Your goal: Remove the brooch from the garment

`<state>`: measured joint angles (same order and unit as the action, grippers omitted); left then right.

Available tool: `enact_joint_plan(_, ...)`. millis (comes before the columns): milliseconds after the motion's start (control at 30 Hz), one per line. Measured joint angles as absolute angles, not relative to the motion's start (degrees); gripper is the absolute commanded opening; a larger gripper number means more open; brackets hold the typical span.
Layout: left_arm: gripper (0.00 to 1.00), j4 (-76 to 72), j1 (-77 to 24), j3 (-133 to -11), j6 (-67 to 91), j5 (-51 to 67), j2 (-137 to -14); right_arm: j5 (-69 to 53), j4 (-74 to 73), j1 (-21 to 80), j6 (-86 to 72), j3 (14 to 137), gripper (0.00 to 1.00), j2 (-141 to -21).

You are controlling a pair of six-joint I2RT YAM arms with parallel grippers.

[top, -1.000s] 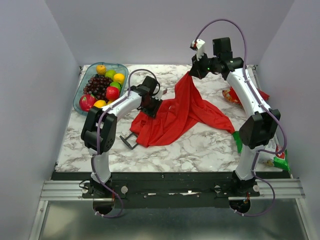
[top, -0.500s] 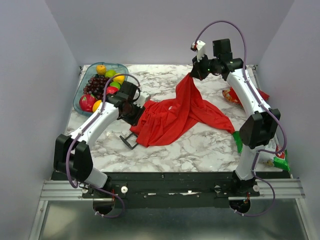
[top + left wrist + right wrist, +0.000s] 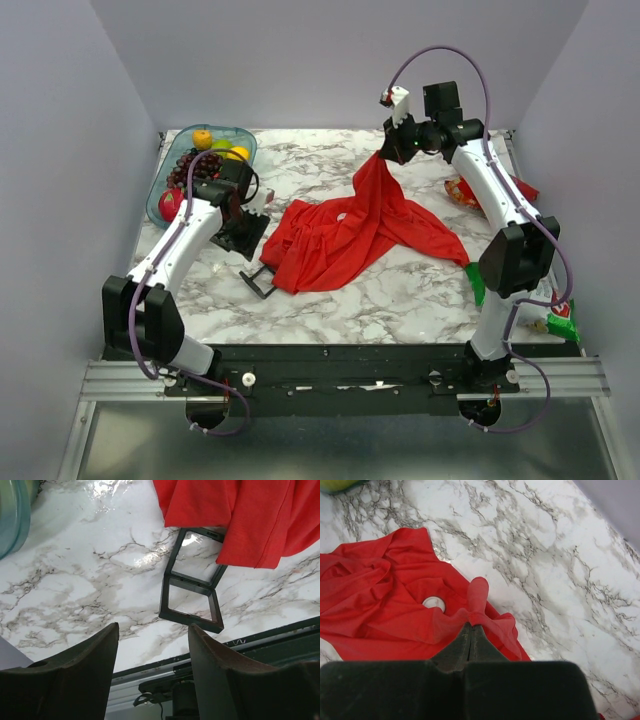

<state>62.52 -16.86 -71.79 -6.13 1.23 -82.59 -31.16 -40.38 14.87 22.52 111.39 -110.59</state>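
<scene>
One marble table [image 3: 400,290] carries everything. The biggest thing on it is the red garment [image 3: 340,235], crumpled at the centre with one fold drawn up to a peak at the back. The right gripper [image 3: 470,627] is clamped on that peak, as it was a second ago. The left gripper [image 3: 152,630] has swung away from the cloth's left edge toward the fruit bowl [image 3: 158,205] at the far left. Its fingers stand apart with nothing between them, above bare marble beside the black frame [image 3: 192,580], whose corner is under the shirt's hem. The brooch [image 3: 434,602], small and whitish, sits on the cloth below the lifted peak, so removal looks not yet done and the left arm probably must return. No writing is legible; the snack bag [image 3: 470,190] at the right is too small to read.
</scene>
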Motion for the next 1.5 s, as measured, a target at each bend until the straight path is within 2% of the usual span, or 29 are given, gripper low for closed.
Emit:
enact_joint_plan(400, 0.67, 66.19, -12.64, -73.8, 7.09, 8.05, -87.94, -30.87, -40.4, 14.87, 22.61, 111.2, 0.0, -110.34)
enact_joint_plan(800, 0.56, 66.04, -9.17, -68.77, 13.65, 12.88, -93.8, -30.48, -40.42, 14.87, 23.05, 109.91, 0.01, -109.19)
enact_joint_plan(967, 0.44, 64.9, -9.21, -70.28, 14.39, 14.96, -96.75, -30.48, -40.42, 14.87, 23.18, 109.91, 0.0, -109.16)
enact_joint_plan(1133, 0.22, 65.19, -9.21, -70.74, 13.37, 15.14, -97.38, -30.46, -40.42, 14.87, 23.2, 109.91, 0.0, -109.16)
enact_joint_plan(1267, 0.1, 66.46, -8.73, -70.83, 11.92, 14.41, -97.3, -30.48, -40.4, 14.87, 23.22, 109.86, 0.0, -109.16)
enact_joint_plan(1400, 0.01, 67.51, -8.32, -72.66, 10.15, 13.19, -97.3, -30.5, -40.42, 14.87, 23.22, 109.84, 0.0, -109.16)
enact_joint_plan(1500, 0.0, 68.79, -8.32, -77.89, 6.15, 10.79, -97.65, -30.5, -40.42, 14.87, 23.22, 109.84, 0.0, -109.16)
